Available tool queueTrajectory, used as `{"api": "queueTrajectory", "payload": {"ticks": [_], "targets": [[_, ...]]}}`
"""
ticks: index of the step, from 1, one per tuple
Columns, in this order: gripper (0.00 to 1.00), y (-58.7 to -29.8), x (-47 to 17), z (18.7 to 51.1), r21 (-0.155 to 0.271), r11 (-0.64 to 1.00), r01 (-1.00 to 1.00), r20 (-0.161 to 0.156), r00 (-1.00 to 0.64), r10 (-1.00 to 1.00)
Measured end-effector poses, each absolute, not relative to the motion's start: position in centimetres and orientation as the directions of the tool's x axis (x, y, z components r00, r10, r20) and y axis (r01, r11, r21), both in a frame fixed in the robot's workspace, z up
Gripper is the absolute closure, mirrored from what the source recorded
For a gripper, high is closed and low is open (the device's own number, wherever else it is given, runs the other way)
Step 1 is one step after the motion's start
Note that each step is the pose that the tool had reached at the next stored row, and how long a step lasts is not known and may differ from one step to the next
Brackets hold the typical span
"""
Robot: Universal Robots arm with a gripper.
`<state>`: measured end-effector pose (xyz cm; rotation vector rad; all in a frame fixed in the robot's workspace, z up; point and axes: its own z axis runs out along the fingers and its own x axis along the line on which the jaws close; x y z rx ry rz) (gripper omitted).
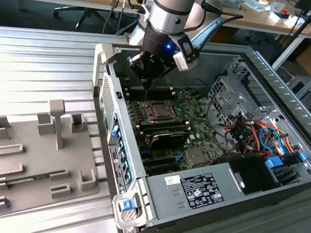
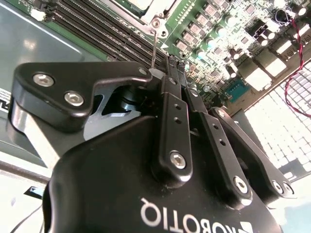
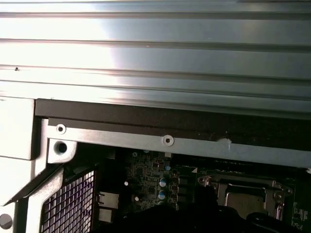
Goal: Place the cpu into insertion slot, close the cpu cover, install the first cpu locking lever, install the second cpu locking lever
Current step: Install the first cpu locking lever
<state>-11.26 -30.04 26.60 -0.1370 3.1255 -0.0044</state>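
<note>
The cpu (image 1: 159,112) lies flat in its socket on the green motherboard (image 1: 192,112), its dull silver top showing through the window of the cpu cover (image 3: 243,184), which is down over it. My gripper (image 1: 147,80) hangs just above the socket's corner on the exterior view's left. In the second wrist view the gripper (image 2: 177,62) is shut, its black fingers (image 2: 171,97) pressed together. A thin wire locking lever (image 2: 154,46) rises from the socket corner and runs up beside the fingertips, touching their side. The cpu (image 3: 245,200) also shows in the first wrist view.
The open computer case (image 1: 110,83) has tall walls around the board. Memory slots (image 2: 92,26) run beside the socket. A drive cage (image 1: 226,91), coloured cables (image 1: 257,134) and the power supply (image 1: 203,189) sit towards the exterior view's right. A grey fixture tray (image 1: 32,159) lies outside the case.
</note>
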Motion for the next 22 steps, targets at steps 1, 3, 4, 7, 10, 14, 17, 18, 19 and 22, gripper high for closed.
{"api": "queueTrajectory", "payload": {"ticks": [1, 3, 4, 7, 10, 14, 17, 18, 19, 22], "targets": [[0.89, -30.0, -11.2, 26.6, -0.003, 0.996, -0.088, -0.013, -0.996, -0.088], [0.89, -30.0, -11.0, 26.6, -0.003, 0.996, -0.089, -0.012, -0.996, -0.089], [0.89, -30.0, -11.0, 26.6, -0.003, 0.996, -0.089, -0.012, -0.996, -0.089], [0.89, -30.0, -10.8, 26.6, -0.003, 0.996, -0.09, -0.012, -0.996, -0.091], [0.89, -30.0, -10.7, 26.6, -0.003, 0.996, -0.092, -0.012, -0.996, -0.092], [0.89, -30.0, -10.5, 26.5, -0.003, 0.996, -0.094, -0.012, -0.996, -0.094], [0.89, -30.0, -10.3, 26.5, -0.003, 0.995, -0.095, -0.011, -0.995, -0.095], [0.89, -30.0, -10.2, 26.5, -0.003, 0.995, -0.095, -0.011, -0.995, -0.095], [0.89, -30.0, -10.2, 26.5, -0.003, 0.995, -0.096, -0.011, -0.995, -0.096], [0.89, -30.0, -10.1, 26.4, -0.003, 0.995, -0.097, -0.011, -0.995, -0.097]]}}
